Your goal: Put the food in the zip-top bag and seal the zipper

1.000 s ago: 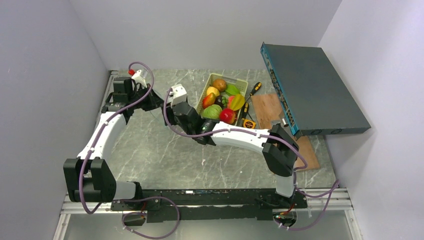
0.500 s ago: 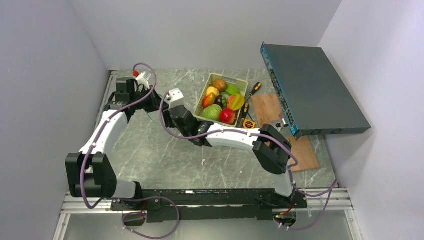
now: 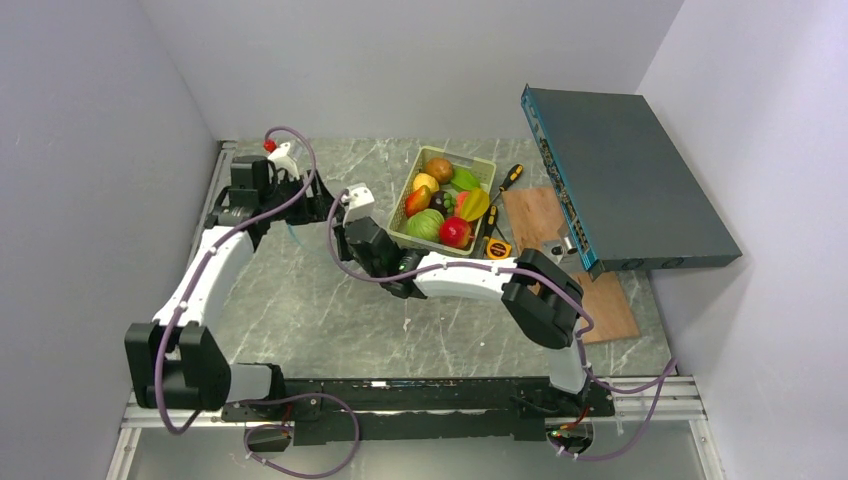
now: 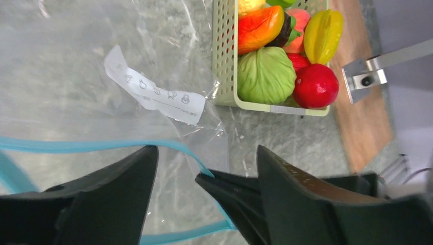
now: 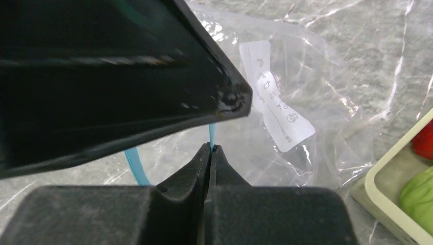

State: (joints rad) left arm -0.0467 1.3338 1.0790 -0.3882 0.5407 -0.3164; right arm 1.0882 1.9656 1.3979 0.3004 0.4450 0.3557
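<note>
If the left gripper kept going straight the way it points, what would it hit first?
Most likely the bag, at its blue zipper just ahead of the left gripper, jaws open; depth is unclear.

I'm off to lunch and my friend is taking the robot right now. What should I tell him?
Left gripper: open, zipper passing between its fingers.
Right gripper: shut on the zipper.
Zip-top bag: on the table beside the basket, nothing in it.
Food: in the basket.
Done: nothing bagged yet.
To do: open the mouth, load the food, seal.
</note>
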